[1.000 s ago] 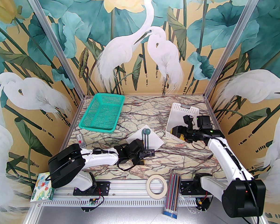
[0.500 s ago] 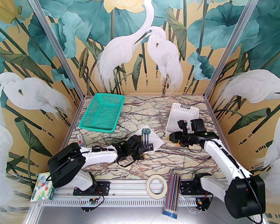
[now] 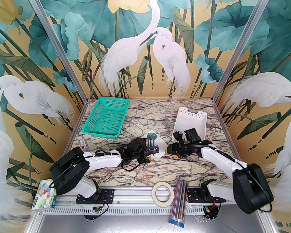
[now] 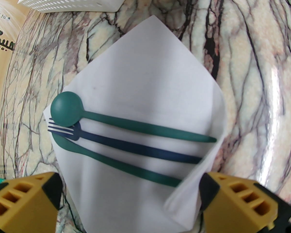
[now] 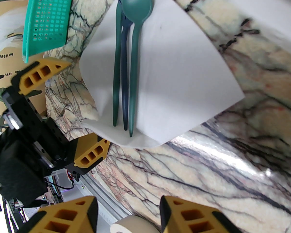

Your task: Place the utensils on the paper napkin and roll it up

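both arms closing in for the roll

since a second ago my right arm has swung away from the white perforated basket (image 3: 190, 120) to the right corner of the paper napkin (image 4: 145, 81), and my left arm has edged forward over its left corner. my left tool (image 4: 131, 190) stands wide, holding nothing, straddling that corner, with one finger beside a lifted flap. my right tool (image 5: 128, 210) is narrower, with nothing between its fingers, hovering over bare table (image 3: 148, 176). the napkin lies in mid-table with the green spoon (image 4: 66, 112), dark blue fork (image 4: 135, 147) and green knife (image 4: 111, 161) side by side across it, their heads by one corner.

the risks, as i judge them: the sheet is thin, so a dragging finger could tear it or slide the utensils off that corner. a loose roll could let them slip out, and my two tools are close enough to clash.

the green mesh basket (image 3: 105, 116) holds nothing, and the white one shows nothing in the part i can see.
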You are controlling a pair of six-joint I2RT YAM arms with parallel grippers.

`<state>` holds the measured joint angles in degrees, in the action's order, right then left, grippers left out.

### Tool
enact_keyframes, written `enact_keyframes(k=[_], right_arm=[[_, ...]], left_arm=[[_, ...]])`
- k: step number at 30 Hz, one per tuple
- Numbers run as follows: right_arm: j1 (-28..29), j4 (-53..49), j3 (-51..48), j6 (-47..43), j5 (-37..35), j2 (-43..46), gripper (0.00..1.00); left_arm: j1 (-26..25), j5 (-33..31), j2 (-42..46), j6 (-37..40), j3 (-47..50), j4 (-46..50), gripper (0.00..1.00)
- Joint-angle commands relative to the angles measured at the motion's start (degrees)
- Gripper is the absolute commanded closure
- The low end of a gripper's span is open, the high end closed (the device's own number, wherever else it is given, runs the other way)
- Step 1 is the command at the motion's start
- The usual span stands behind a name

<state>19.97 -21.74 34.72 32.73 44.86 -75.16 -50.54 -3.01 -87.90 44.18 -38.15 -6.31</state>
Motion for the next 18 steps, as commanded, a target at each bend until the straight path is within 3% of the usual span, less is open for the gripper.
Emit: enact_keyframes(k=[1,6,18], right_arm=[[2.61,7.99,-0.74,3.87,0.93,-3.31,0.58],[5.95,12.69,-0.27,6.52,0.64,-8.08,0.7],[10.51,18.17,1.22,10.03,1.28,-14.54,0.8]], left_arm=[[0.94,2.0,-0.94,-0.4,-1.7,-1.46,0.01],[1.71,2.26,-2.01,-0.24,-2.04,-1.89,0.01],[2.21,2.34,-3.16,-0.94,-1.84,-3.35,0.01]])
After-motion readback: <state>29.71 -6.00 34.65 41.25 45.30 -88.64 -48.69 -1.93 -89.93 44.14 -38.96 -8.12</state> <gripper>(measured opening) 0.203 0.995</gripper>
